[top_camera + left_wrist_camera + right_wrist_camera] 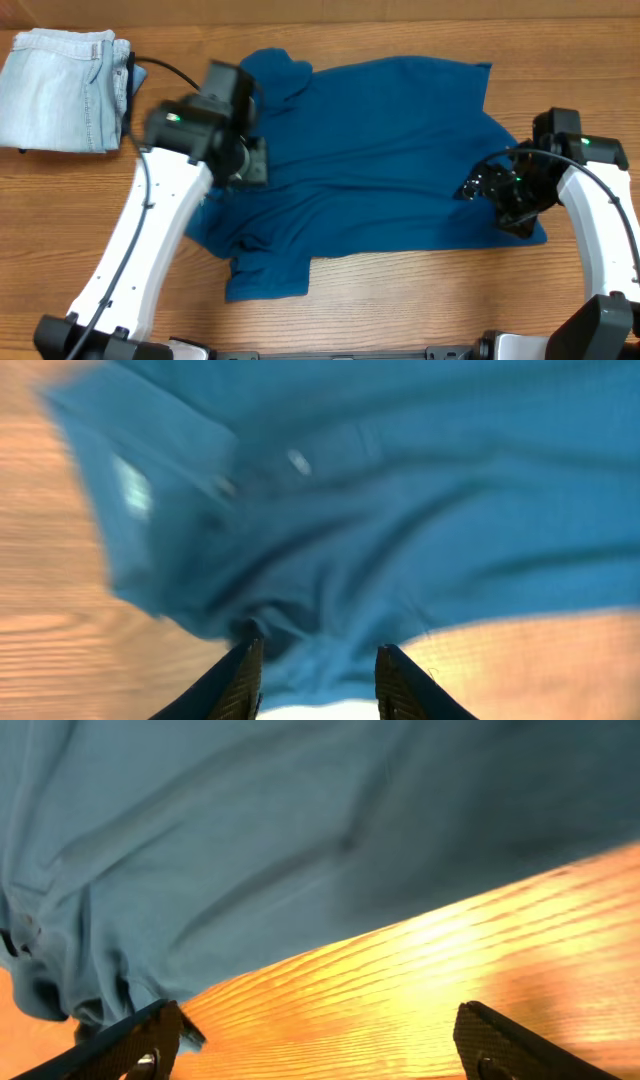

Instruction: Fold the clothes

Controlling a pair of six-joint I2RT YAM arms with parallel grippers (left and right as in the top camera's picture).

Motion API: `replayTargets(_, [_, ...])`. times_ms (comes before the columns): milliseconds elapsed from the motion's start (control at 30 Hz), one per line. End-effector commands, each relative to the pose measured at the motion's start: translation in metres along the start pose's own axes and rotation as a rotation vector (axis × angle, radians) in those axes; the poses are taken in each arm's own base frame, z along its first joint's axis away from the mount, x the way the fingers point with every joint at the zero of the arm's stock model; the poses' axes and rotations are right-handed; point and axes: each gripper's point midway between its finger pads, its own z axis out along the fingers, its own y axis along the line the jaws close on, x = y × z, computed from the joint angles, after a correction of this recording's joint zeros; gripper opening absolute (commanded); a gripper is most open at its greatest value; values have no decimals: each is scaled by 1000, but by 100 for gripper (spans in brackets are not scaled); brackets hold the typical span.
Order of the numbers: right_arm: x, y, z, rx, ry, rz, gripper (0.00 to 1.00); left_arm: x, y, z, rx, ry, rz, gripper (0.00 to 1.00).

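Left gripper (318, 650): jaws narrow, with nothing pinched between them. Creases in the cloth run toward the left finger (240, 680). The left wrist view is blurred. It shows two small pale spots on the fabric, maybe buttons, can't tell. From overhead the left gripper (250, 160) sits over the left part of the polo shirt (370, 150), just below the collar area (285, 68).

Right gripper (320, 1020): jaws wide apart, holding nothing. Only bare wooden table (420, 980) shows between the fingers. One finger (130, 1040) is just beside the shirt edge, where the cloth hangs in small folds. Whether it touches the cloth, can't tell. From overhead the right gripper (480, 187) is over the lower right corner of the shirt, near the hem.

The shirt is deep teal and lies spread sideways across the middle of the table (400, 300), collar toward the left and hem toward the right. It is mostly flat and wrinkled around the left gripper. One short sleeve (265, 275) sticks out toward the near edge, at lower left.

Pale blue jeans (60, 90) are folded at the far left corner of the table. They are apart from the shirt, and a black cable runs past their right edge.
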Motion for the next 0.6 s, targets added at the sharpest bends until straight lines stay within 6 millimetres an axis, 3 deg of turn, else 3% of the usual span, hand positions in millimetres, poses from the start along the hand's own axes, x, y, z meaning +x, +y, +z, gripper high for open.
replayTargets(0, [-7,-16,-6,0,-19,64,94,32,-26,22,71,108,-1,41])
replayTargets(300, [-1,-31,-10,-7,15,93,99,102,-55,53,71,301,-18,43])
replayTargets(567, [7,-35,10,-29,51,106,100,157,-62,82,-6,374,130,46])
